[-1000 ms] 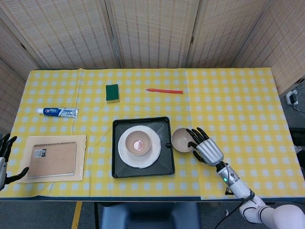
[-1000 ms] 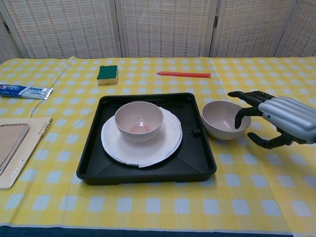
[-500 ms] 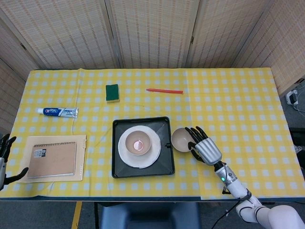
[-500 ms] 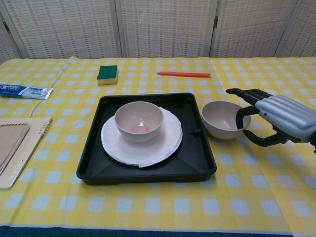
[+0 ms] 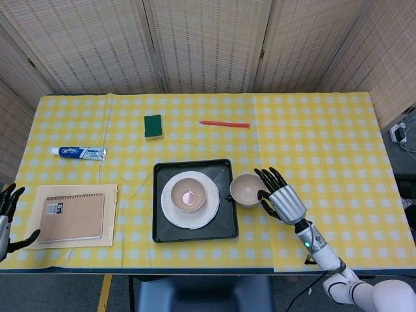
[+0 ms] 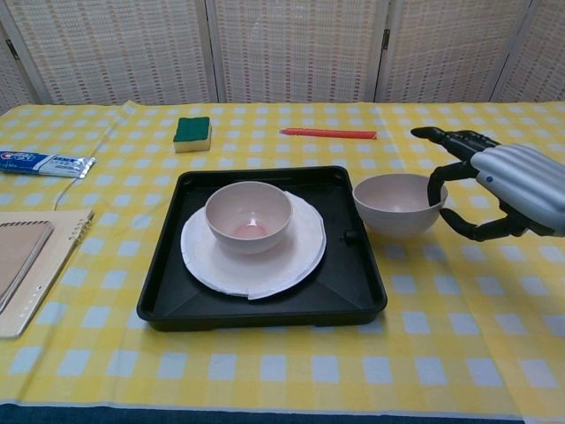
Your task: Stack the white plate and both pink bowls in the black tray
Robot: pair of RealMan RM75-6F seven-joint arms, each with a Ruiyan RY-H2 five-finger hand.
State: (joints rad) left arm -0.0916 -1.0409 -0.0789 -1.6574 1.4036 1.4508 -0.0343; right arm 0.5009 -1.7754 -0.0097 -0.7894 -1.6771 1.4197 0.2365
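The right hand point(image 6: 494, 190) now grips the second pink bowl point(image 6: 399, 205) by its rim and holds it lifted off the desk point(image 6: 494, 353), closer to the black tray's point(image 6: 265, 309) right edge than before.

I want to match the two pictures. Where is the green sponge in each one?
Head view: the green sponge lies on the yellow checked cloth, above the black tray and left of the red pen.
Chest view: the green sponge lies at upper left, beyond the black tray's far left corner, left of the red pen.
Shared landmark: the red pen, to the sponge's right in both.
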